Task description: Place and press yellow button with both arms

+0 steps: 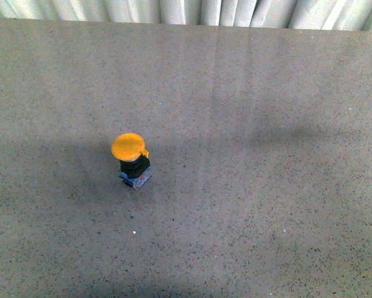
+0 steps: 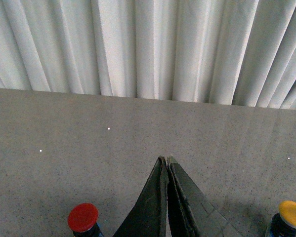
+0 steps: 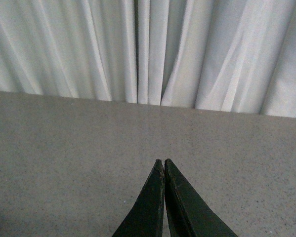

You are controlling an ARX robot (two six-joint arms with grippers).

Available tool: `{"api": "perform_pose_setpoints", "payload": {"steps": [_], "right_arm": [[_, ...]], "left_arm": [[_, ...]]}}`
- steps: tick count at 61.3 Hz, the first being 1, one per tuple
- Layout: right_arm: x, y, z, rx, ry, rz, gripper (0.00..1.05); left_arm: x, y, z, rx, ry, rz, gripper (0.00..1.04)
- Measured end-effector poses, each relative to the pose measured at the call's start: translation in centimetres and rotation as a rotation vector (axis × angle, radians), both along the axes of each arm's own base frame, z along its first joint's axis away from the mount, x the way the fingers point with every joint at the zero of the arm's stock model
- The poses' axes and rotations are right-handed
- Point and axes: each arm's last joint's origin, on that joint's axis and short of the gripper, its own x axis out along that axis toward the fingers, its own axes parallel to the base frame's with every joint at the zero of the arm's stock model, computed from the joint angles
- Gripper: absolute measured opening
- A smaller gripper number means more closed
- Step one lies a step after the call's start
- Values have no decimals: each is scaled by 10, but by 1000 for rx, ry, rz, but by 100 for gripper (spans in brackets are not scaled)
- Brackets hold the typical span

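Note:
The yellow button (image 1: 130, 149) stands on the grey speckled table (image 1: 266, 124), left of centre in the front view, with its orange-yellow cap up, black collar and small blue-and-white base. No arm shows in the front view. In the left wrist view the button's cap (image 2: 292, 214) sits at the frame's lower corner, apart from my left gripper (image 2: 166, 158), which is shut and empty above the table. My right gripper (image 3: 162, 160) is shut and empty over bare table; the button is out of its view.
A red-capped push button (image 2: 83, 217) stands on the table on the other side of my left gripper in the left wrist view. A white pleated curtain (image 1: 186, 11) hangs along the table's far edge.

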Motion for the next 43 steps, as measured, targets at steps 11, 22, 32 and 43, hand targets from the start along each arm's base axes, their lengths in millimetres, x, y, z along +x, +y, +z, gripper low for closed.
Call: {"api": "perform_pose_setpoints", "payload": {"steps": [11, 22, 32, 43], "right_arm": [[-18, -7, -5, 0, 3, 0, 1], [-31, -18, -10, 1, 7, 13, 1], [-43, -21, -21, 1, 13, 0, 1], [-52, -21, -15, 1, -9, -3, 1]], "left_arm": [[0, 0, 0, 0, 0, 0, 1], [0, 0, 0, 0, 0, 0, 1], [0, 0, 0, 0, 0, 0, 1], [0, 0, 0, 0, 0, 0, 1]]}}
